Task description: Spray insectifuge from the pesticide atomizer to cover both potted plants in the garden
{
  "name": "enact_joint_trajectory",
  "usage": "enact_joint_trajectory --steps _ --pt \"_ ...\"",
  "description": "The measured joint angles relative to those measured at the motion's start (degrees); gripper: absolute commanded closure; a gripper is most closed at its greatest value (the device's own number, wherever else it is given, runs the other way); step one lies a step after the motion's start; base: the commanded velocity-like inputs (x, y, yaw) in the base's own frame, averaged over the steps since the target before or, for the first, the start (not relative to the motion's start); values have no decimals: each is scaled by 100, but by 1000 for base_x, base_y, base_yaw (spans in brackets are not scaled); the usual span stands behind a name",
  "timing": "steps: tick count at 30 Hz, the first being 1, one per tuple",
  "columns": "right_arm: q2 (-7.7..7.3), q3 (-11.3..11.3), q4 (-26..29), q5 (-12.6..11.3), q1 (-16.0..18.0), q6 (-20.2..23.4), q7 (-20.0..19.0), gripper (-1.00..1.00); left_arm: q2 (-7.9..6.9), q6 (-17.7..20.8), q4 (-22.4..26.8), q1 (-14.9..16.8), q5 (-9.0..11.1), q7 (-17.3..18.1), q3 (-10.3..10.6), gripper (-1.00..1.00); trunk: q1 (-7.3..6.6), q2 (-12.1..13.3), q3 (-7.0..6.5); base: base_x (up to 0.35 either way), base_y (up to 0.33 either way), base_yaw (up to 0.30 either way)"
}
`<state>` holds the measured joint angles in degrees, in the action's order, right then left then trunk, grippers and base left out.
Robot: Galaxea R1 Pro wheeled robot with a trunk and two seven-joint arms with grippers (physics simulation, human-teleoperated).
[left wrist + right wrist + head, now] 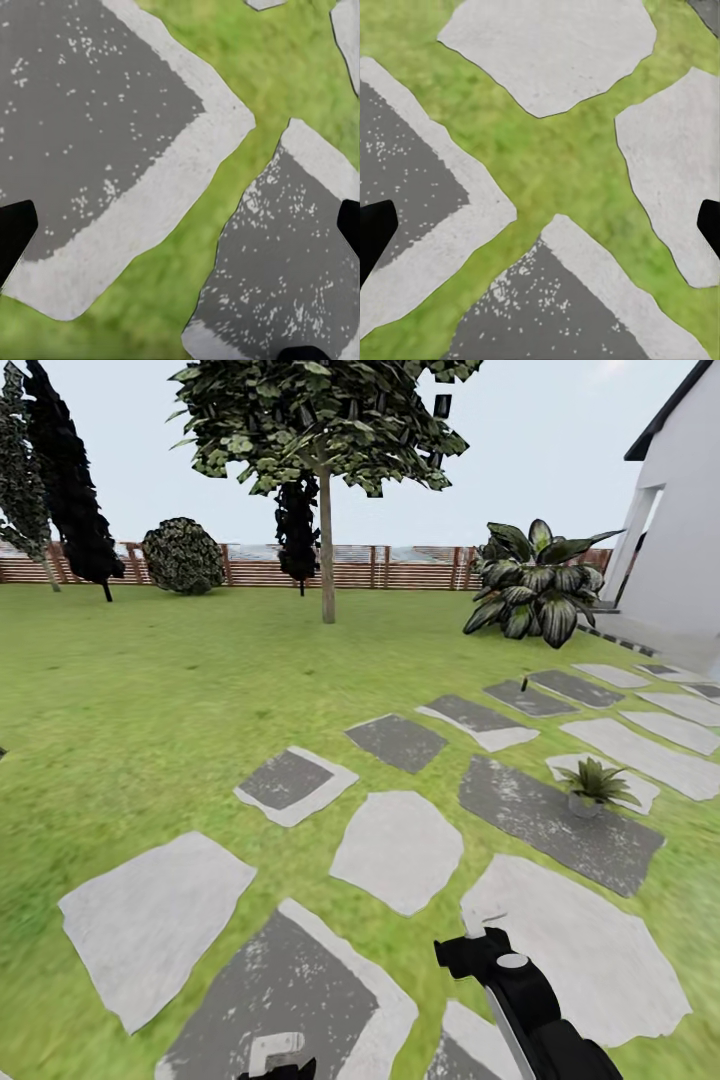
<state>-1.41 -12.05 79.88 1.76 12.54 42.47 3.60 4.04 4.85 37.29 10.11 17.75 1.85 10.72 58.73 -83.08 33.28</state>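
On the far part of the stone paving (pixel 560 820), on a dark slab towards the house (pixel 680 540), a small dark upright object is seen; it is judged to be the pesticide atomizer (pixel 524 684), though it is too small for label or tip to be made out. It can be expected to be light, rigid and smooth-sided, easily tipped if nudged, so it would best be taken around the middle of its body, with the nozzle left free and pointing away. The left gripper (pixel 180 229) and the right gripper (pixel 540 225) are both held spread wide with nothing between the fingers, and both hang over the near slabs and the grass seams between them, well apart from the bottle. One of the potted plants (pixel 592 785), a rosette in a small grey pot, stands at the far edge of a dark slab, between the robot and the atomizer and a little to the right; it could be clipped by the right arm (pixel 530 1010) on a direct approach. A speckled-leaved plant (pixel 535 585), possibly the second one, stands near the house corner beyond the paving; its pot cannot be seen. A tree (pixel 326 550) and the wooden fence (pixel 400 568) lie well clear on the lawn (pixel 150 680).
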Motion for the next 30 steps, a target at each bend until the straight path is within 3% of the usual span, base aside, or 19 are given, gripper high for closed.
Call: enact_joint_trajectory --steps 30 --pt "0 1 -24 4 -3 3 16 -100 0 -1 -2 0 -1 0 0 -100 0 0 0 320 0 0"
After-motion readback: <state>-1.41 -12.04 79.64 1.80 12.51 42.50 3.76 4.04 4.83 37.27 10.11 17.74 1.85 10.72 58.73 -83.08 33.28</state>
